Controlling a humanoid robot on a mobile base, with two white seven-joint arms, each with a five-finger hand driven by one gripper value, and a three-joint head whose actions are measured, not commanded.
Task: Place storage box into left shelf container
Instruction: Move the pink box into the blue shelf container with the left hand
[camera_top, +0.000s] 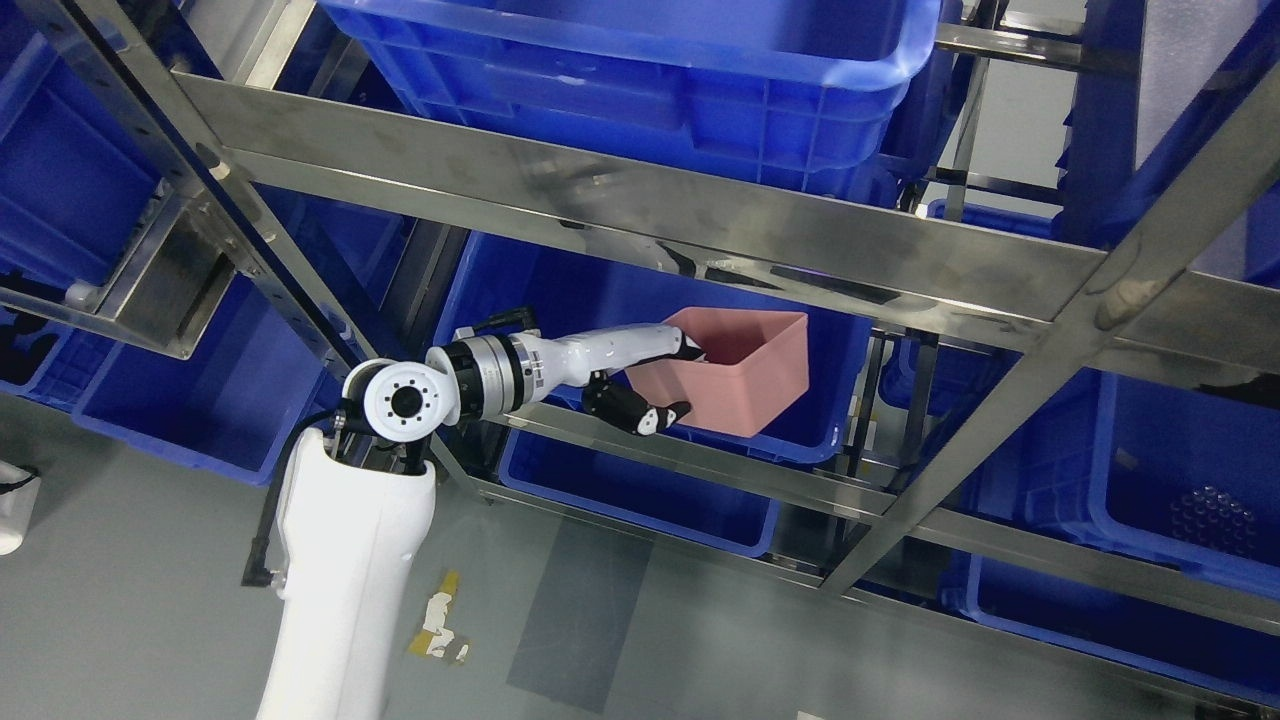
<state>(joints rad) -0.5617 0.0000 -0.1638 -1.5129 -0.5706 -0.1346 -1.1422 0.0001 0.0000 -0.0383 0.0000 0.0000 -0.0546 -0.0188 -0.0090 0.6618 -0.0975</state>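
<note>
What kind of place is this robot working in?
Probably a warehouse or factory storeroom: steel shelving holds rows of blue plastic bins above a plain grey floor, and the left hand holds a pink storage box.

White-shelled humanoid left arm (345, 570) with silver joints and a dark-fingered left hand (640, 385).

The upper arm casing is glossy white and smooth, tapering wider toward the bottom edge. A round white joint cap (403, 401) carries a dark central hole ringed by small screws. Beyond it sits a ribbed silver metal collar (490, 375), then a slim white forearm. Black cable (272, 500) loops beside the casing. The fingers (625, 408) are black with white tips.
</note>
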